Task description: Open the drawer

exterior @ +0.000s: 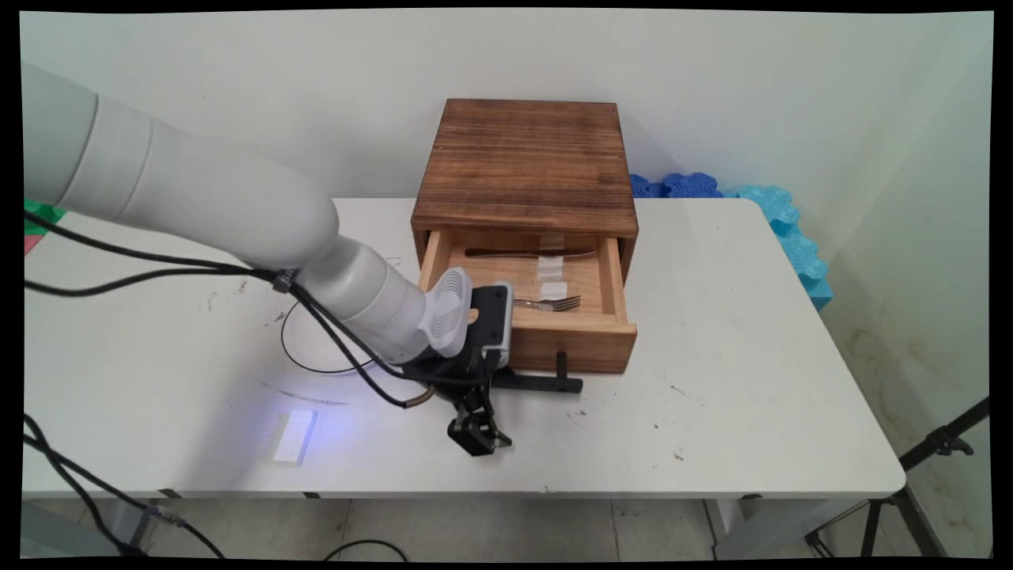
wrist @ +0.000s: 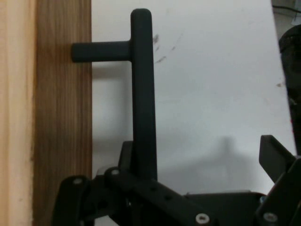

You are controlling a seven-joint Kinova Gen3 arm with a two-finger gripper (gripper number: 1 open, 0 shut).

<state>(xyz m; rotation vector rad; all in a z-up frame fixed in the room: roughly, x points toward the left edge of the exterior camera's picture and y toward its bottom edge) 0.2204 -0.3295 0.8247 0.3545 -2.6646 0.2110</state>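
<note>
Pulling: pincer (exterior: pixel 479 434) is held open with one finger hooked behind the drawer handle (wrist: pixel 142 94).
Drawer (exterior: pixel 529 294): pulled out, fork (exterior: pixel 548 303) and knife (exterior: pixel 529 252) inside.

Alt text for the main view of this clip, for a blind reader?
A white robot arm reaches from the left, its black end effector low over a white table beside the black handle of an open wooden drawer. A fork and knife lie inside.
</note>
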